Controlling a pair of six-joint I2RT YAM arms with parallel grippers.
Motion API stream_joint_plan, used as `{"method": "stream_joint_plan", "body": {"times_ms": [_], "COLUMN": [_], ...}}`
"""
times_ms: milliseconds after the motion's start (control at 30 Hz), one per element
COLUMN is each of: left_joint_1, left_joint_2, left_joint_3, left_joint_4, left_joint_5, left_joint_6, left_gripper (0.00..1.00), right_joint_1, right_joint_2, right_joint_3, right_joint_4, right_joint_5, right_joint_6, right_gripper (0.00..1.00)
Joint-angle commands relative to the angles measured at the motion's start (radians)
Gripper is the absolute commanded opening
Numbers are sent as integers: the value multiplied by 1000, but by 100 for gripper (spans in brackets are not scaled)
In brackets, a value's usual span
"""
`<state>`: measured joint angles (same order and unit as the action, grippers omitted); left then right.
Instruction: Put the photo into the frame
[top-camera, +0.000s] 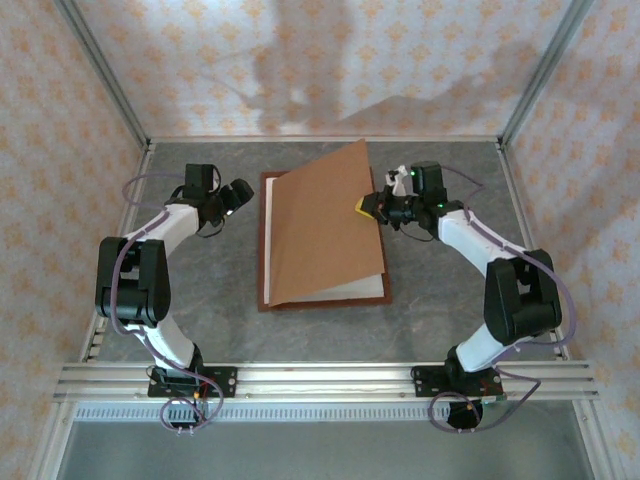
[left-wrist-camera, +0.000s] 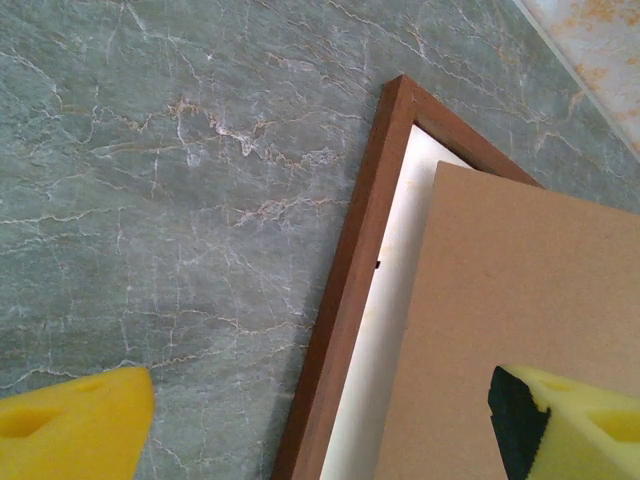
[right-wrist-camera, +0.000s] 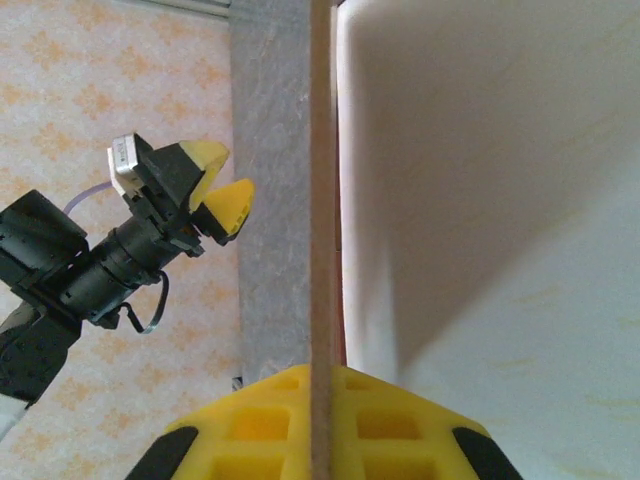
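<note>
Frame (top-camera: 263, 240) lies flat mid-bench (top-camera: 330, 340), long sides running away from the arm bases. A cream surface (top-camera: 355, 289) shows inside the moulding at the near-right corner. Board (top-camera: 325, 225), plain brown, sits over the frame at a slant: left edge down just inside the frame's left rail, right edge lifted clear above the frame's right rail, far-right corner showing past the frame's far rail in the top view. Right end effector (top-camera: 367, 206) is at the frame's right side, clamped tight on the board's raised right edge. The right wrist view has the board edge-on, thin, pinched between the yellow fingers (right-wrist-camera: 250, 425). A whitish surface (right-wrist-camera: 480, 200) lies beside that edge in the same view; cannot tell whether it is the board's face or the frame's inside. Left end effector (top-camera: 238, 195) stands off the frame's left rail near the far-left corner, apart from it, jaws spread wide, nothing in them. In the left wrist view one of its yellow fingers hangs over bare bench left of the frame, the other over the board. Between them run the frame's left rail and far-left corner, then a strip of cream just inside the rail, then the board's left edge. The right wrist view catches the left end effector beyond the frame's left side, tips parted.
</note>
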<state>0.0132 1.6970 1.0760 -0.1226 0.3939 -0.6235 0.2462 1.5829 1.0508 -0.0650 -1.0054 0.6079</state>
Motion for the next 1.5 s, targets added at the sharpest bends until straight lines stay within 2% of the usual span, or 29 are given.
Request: {"method": "stream_joint_plan", "body": {"times_ms": [0,367,700,1133,1433,1467], "left_joint_1": [-5,-5,-5,-5,-5,-5], "left_joint_2": [-29,-21,-20,-12,0,5], "left_joint_3": [-4,2,6,8,5,4], "left_joint_4": [-36,-45,-54,-52,-45,-43], "left_joint_5": [-29,-17,-15,-8,2,7], "left_joint_6": [33,48,58,60,59,57], "left_gripper": [87,87,87,87,87,87], "right_joint_1": [1,2,2,2,4,4], "right_joint_2": [14,93,120,124,139,140], "right_joint_3": [6,34,60,-8,-37,-42], "right_joint_4": [107,143,146,276,282,289], "right_joint_5": [-79,-79,-22,31,38,39], "right_joint_6": [-15,-32,-67,7,12,18], "right_gripper": [0,0,0,0,0,2]}}
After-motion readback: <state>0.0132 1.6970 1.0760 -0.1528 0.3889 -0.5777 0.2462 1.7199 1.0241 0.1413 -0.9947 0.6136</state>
